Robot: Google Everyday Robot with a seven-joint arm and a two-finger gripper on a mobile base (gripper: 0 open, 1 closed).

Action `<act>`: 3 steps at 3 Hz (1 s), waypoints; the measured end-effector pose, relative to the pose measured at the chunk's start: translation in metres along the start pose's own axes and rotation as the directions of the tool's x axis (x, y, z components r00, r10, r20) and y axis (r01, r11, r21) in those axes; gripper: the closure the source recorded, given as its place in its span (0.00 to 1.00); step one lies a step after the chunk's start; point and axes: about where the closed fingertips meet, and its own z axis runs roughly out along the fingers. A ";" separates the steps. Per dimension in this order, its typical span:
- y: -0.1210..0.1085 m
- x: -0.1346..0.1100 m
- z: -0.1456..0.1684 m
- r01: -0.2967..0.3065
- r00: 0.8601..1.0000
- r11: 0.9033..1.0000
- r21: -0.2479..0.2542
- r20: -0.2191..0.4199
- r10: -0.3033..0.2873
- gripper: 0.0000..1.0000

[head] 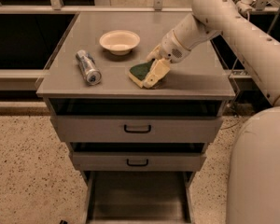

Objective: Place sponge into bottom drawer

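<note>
On the far left a speckled floor (23, 171) runs beside the cabinet. The cabinet's flat grey surface (191, 80) carries three things. Nearest its left edge, a silver can (87, 67) lies on its side, one end towards the front edge. To the right of it and further back, a round cream bowl (119, 41) stands upright, well apart from the can. Right of the bowl and nearer the front, the sponge (139, 71) rests on the surface, green face up with the pale foam showing along its front edge. The gripper (154, 73) is down at the sponge's right side, touching or overlapping it; whether it has clamped the sponge or is merely set against it cannot be told. From there the pale arm (233, 27) rises to the upper right.

Below the surface, two closed grey drawers with black handles (137, 129) sit one above the other. Beneath them the bottom drawer (138, 202) is pulled out, its plain floor bare, well apart from the sponge above.
</note>
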 end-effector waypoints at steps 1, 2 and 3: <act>0.000 0.000 0.000 0.000 1.000 1.000 0.000 0.000 0.000 0.88; 0.000 0.000 0.000 0.000 1.000 1.000 0.000 0.000 0.000 1.00; 0.000 -0.005 -0.006 0.000 1.000 1.000 0.000 0.000 0.000 1.00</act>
